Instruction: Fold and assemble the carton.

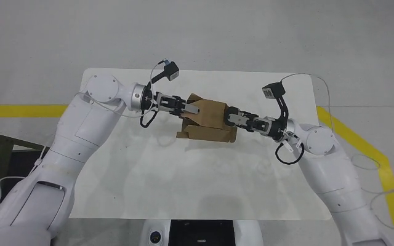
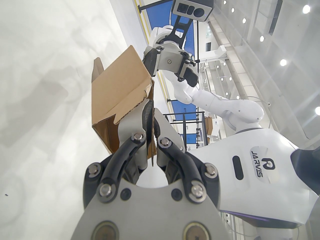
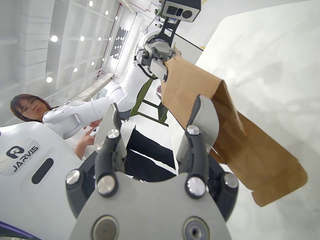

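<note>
1. Brown cardboard carton [image 1: 208, 114] sits over the middle of the white table [image 1: 123, 184], between the two grippers. Partly opened up, flaps loose. It is held up clear of the tabletop.
2. Left gripper [image 1: 189, 107] is at the carton's end nearer the left arm. In the left wrist view, the left gripper [image 2: 149, 116] is clamped tight on the thin edge of a carton [image 2: 117, 93] panel, with cardboard sandwiched between both fingers.
3. Right gripper [image 1: 229, 117] is at the opposite end of the carton. In the right wrist view, the right gripper [image 3: 157, 116] has its jaws spread wide with nothing between them.
4. One right finger [image 3: 205, 118] lies against the outside of the carton [image 3: 262, 156]. The other finger is well clear of the carton.
5. The left wrist view shows the right gripper [image 2: 172, 68] just beside the carton's far corner, jaws apart.
6. The right wrist view shows the left gripper [image 3: 160, 58] at the carton's far end, pinching the cardboard there.
7. A long flap with rounded corners hangs out over the table [image 3: 275, 51] in the right wrist view.
</note>
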### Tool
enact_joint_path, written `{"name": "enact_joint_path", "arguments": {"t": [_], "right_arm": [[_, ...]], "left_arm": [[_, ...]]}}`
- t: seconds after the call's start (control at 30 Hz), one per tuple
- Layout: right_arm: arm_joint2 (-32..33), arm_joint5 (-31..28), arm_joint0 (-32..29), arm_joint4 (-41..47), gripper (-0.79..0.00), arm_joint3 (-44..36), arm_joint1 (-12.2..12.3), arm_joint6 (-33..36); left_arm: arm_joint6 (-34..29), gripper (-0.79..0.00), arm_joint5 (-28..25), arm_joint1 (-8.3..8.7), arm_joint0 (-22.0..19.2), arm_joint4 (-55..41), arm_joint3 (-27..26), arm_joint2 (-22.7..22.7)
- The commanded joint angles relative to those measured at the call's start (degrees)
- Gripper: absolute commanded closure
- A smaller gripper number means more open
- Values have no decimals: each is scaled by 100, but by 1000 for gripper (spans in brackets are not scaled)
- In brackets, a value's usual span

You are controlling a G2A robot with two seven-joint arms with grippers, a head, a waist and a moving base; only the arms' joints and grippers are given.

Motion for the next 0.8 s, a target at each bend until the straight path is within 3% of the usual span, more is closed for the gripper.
{"name": "enact_joint_path", "arguments": {"t": [0.0,0.4,0.77], "right_arm": [[-9,18,2,-55,-489,26,-3,-37],[-59,142,-38,-256,-496,-54,-5,-58],[-241,260,-6,12,-369,-110,-53,36]], "left_arm": [[-10,0,-9,-9,-15,4,5,-5],[-66,0,-50,-72,-38,4,0,19],[-107,0,-106,-112,-25,93,47,30]]}}
